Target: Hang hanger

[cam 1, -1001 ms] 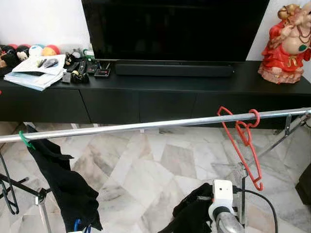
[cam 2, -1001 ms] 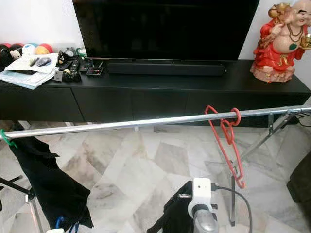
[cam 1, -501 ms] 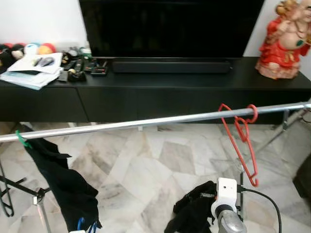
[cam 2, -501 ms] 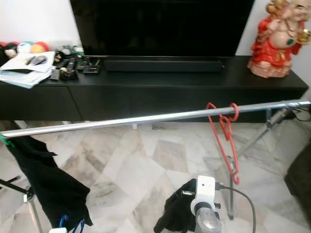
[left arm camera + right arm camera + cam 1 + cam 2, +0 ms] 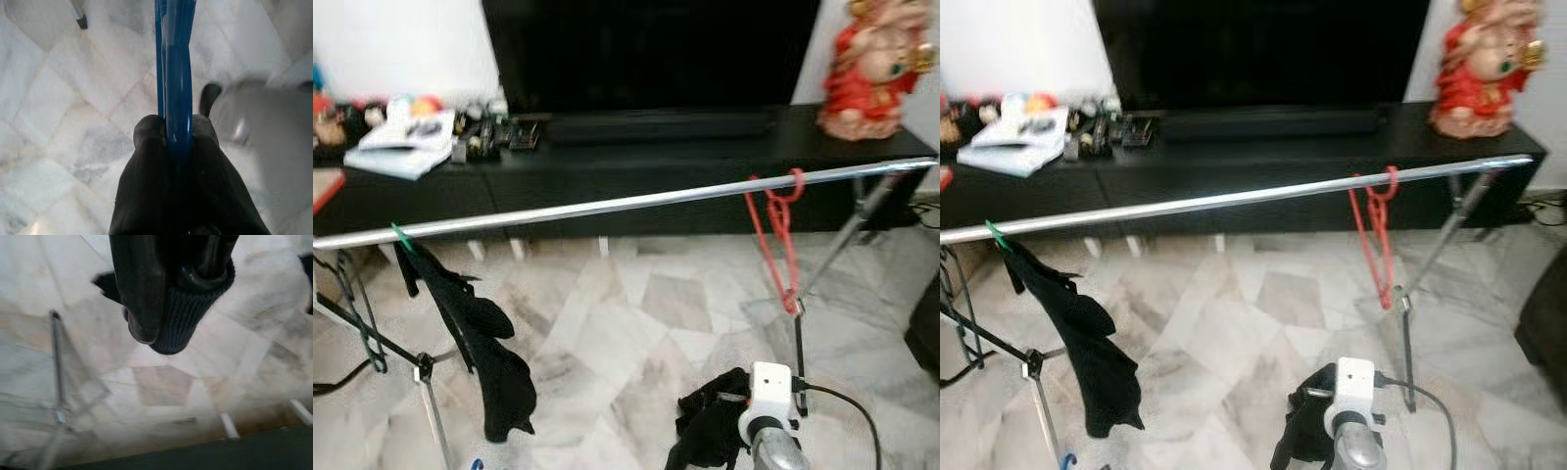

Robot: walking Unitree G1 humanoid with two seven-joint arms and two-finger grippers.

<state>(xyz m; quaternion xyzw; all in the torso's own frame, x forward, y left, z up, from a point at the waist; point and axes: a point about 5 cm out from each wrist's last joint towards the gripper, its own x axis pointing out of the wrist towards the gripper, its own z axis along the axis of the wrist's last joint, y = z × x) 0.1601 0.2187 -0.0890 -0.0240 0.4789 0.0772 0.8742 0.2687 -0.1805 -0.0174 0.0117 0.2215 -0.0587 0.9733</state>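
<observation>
While your left gripper (image 5: 178, 142) clamps the blue hanger (image 5: 175, 68) low, the rail (image 5: 607, 207) runs crosswise above.

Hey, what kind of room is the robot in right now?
Likely a home living room: a large TV on a long black console, marble floor tiles, and a clothes rail set up indoors.

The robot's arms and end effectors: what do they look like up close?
The right arm is silver metal, topped by a white boxy block with a black cable looping off its side. The right end effector has long black fingers, one sheathed in dark ribbed fabric. The left end effector has the same black fingers, with a smooth texture.
</observation>
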